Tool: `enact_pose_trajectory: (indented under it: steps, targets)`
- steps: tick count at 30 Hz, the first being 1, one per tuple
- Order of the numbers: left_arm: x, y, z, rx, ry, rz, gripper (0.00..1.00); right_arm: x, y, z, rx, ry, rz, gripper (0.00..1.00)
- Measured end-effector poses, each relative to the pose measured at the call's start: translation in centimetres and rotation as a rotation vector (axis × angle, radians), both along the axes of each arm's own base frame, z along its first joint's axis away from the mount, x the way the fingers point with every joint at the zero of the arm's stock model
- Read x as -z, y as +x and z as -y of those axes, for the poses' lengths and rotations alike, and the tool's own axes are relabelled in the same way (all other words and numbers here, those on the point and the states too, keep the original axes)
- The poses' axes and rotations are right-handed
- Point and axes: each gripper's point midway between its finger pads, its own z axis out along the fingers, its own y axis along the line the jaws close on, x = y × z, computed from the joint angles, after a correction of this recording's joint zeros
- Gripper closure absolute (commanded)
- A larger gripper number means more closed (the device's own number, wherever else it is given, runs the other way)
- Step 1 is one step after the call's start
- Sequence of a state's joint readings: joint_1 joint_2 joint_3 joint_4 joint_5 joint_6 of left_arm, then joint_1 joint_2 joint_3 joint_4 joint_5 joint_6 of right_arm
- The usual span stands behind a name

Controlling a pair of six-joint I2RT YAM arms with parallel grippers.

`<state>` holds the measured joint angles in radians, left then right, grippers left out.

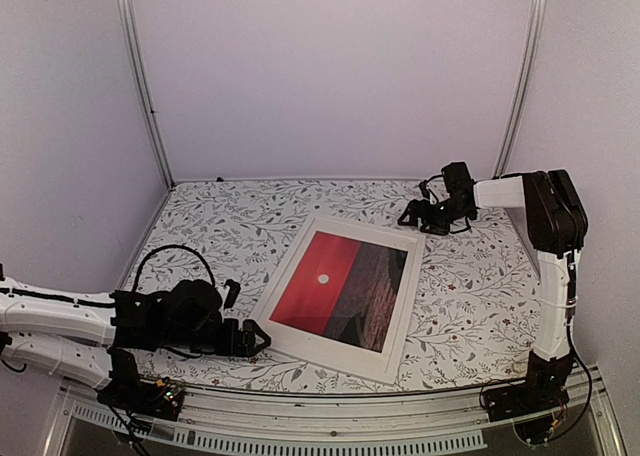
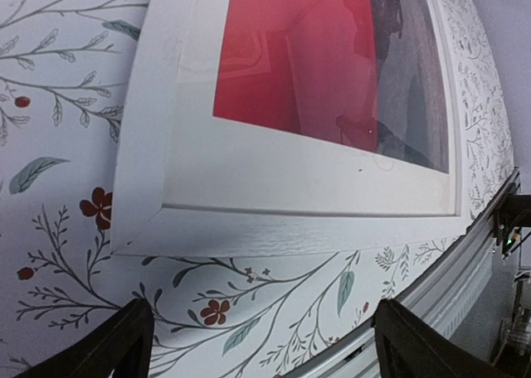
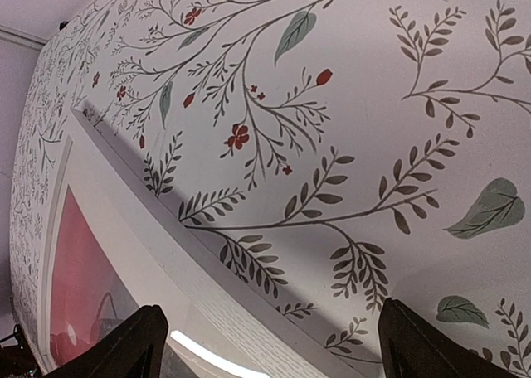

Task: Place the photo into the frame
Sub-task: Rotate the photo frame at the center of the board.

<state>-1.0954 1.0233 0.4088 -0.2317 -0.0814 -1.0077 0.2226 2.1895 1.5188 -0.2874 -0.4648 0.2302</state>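
The white frame point(image 1: 292, 261) lies flat in the middle of the table, its pane up. The red sunset photo point(image 1: 322, 284) with its small white sun shows inside it, ringed by a wide white border. My left gripper point(image 1: 258, 338) is open and empty, just off the frame's near left corner point(image 2: 133, 237); the photo point(image 2: 274, 63) shows beyond it. My right gripper point(image 1: 412, 216) is open and empty, just above the table by the frame's far right corner point(image 3: 158, 220). The photo's red point(image 3: 79, 270) shows at the lower left of the right wrist view.
The table is covered by a floral-print cloth point(image 1: 470, 286). White walls close in the back and sides. A metal rail point(image 1: 330, 411) runs along the near edge, seen also in the left wrist view point(image 2: 465, 270).
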Motion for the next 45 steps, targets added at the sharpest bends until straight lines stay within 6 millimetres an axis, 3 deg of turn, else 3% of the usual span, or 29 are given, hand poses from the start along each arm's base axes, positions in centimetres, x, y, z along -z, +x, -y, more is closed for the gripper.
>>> enact_pose_trajectory:
  steps: [8,18,22,29,34,41,45]
  targets:
    - [3.4,-0.7,-1.2,-0.008,0.099,-0.058,0.06,0.2,-0.4,-0.6,-0.023,0.012,-0.005,0.12]
    - [3.2,1.3,0.7,-0.015,0.04,-0.032,0.06,0.4,-2.0,-0.6,-0.038,0.016,0.017,0.15]
    - [3.1,3.2,0.9,-0.044,0.009,-0.019,0.06,0.5,-3.2,0.0,-0.03,0.01,0.018,0.15]
    - [3.1,7.4,-0.1,-0.104,-0.008,0.0,0.06,0.7,-6.3,1.2,-0.008,-0.007,0.015,0.16]
    - [3.3,11.5,-0.7,-0.144,0.034,0.024,0.06,0.8,-8.6,2.4,0.03,-0.023,0.012,0.15]
    - [3.5,19.6,-1.2,-0.199,0.08,0.078,0.06,0.7,-12.8,3.0,0.093,-0.051,0.001,0.13]
    - [3.6,23.9,-1.7,-0.221,0.108,0.11,0.06,0.7,-15.1,1.8,0.1,-0.067,-0.006,0.13]
